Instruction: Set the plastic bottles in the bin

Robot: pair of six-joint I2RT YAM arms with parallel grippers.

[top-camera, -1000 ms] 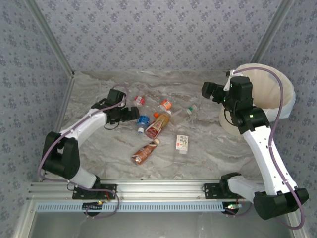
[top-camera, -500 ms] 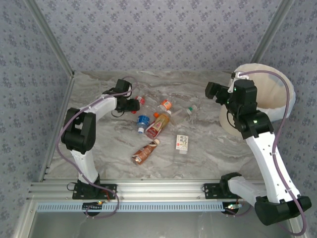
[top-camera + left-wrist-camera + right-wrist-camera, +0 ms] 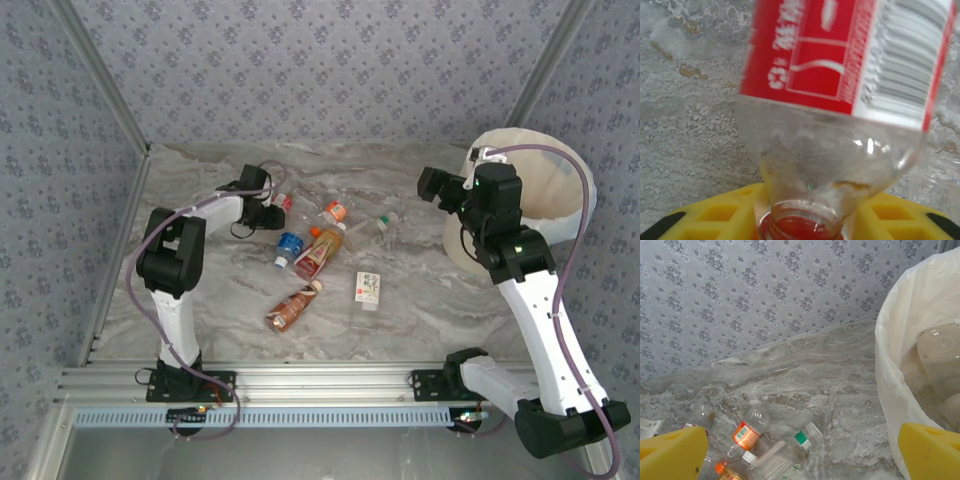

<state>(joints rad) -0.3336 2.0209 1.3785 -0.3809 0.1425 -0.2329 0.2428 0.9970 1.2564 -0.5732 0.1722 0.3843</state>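
Observation:
A clear bottle with a red label and red cap [image 3: 840, 65] lies on the marble table [image 3: 200, 290]. My left gripper [image 3: 805, 225] is shut on its neck, with a yellow finger on each side. From above, that gripper [image 3: 268, 213] is beside the same bottle [image 3: 283, 203]. Several other bottles lie mid-table: an orange-label one [image 3: 335, 211], a blue-label one [image 3: 289, 245], an orange-cap one [image 3: 318, 250], a brown one [image 3: 292, 310], a white-label one [image 3: 368, 290] and a green-cap one [image 3: 385, 220]. My right gripper [image 3: 430, 185] hangs open and empty in the air beside the bin [image 3: 545, 185].
The bin's cream bag [image 3: 910, 355] holds clear bottles [image 3: 940, 352]. Below my right gripper [image 3: 802, 450] lie the orange-label bottle [image 3: 745, 432] and the green-cap bottle [image 3: 807, 437]. Patterned walls close in the table at the back and sides.
My left gripper moved up the table to the red-label bottle, and its elbow swung inward. My right gripper drifted slightly right, towards the bin.

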